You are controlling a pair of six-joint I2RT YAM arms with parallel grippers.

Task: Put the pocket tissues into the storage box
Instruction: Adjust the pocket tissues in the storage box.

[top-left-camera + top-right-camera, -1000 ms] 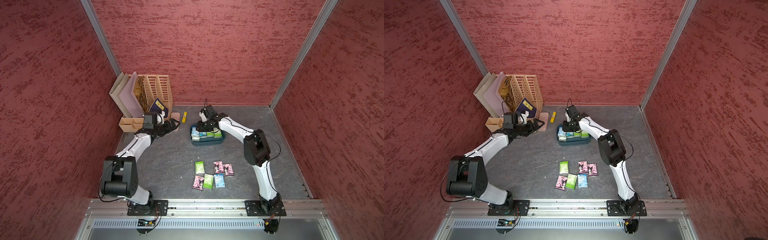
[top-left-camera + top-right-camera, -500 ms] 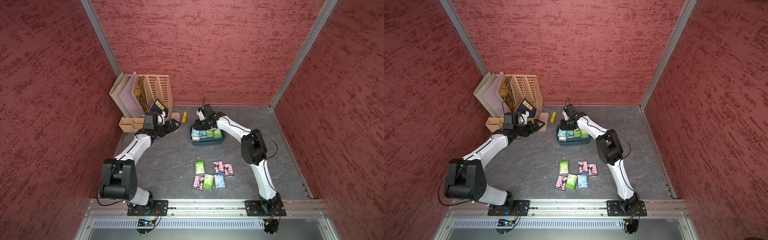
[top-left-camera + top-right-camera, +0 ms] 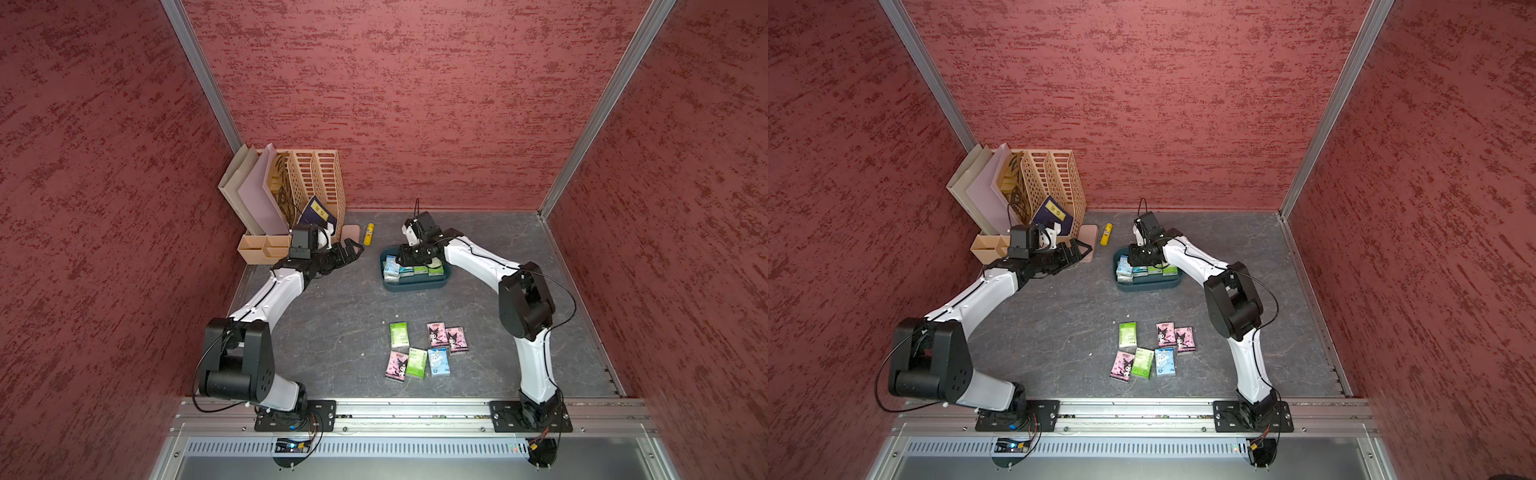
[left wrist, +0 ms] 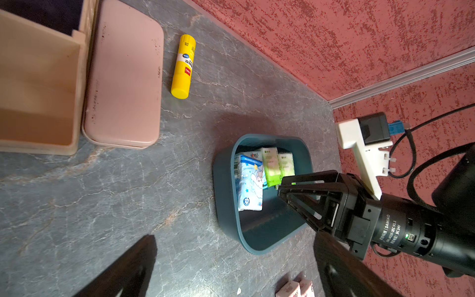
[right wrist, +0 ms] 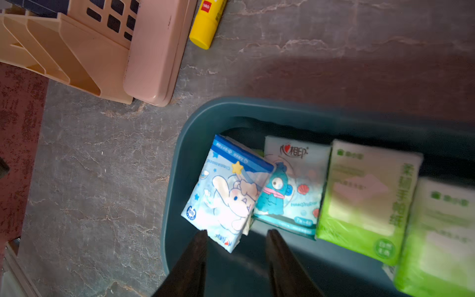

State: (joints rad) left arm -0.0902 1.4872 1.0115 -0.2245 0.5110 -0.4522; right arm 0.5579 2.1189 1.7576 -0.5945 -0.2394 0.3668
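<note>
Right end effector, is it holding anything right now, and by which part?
Nothing is held: the right end effector hangs empty, fingers apart, over the storage box beside the blue pack.

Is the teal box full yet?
Not full. The storage box holds a row of pocket tissues along one wall; its bare bottom shows beside them.

Robot lab test cell, not home or office. 3 red textured wall panels (image 3: 415,104) meet at bare aluminium corner posts (image 3: 199,70). Grey stone-look mat (image 3: 332,332) as floor. Left arm (image 3: 266,295) and right arm (image 3: 482,259) bolted to aluminium rail (image 3: 415,411), cables (image 3: 570,299) loose. Staged desk props: beige slotted organiser (image 3: 320,183), yellow glue stick (image 3: 368,234).
</note>
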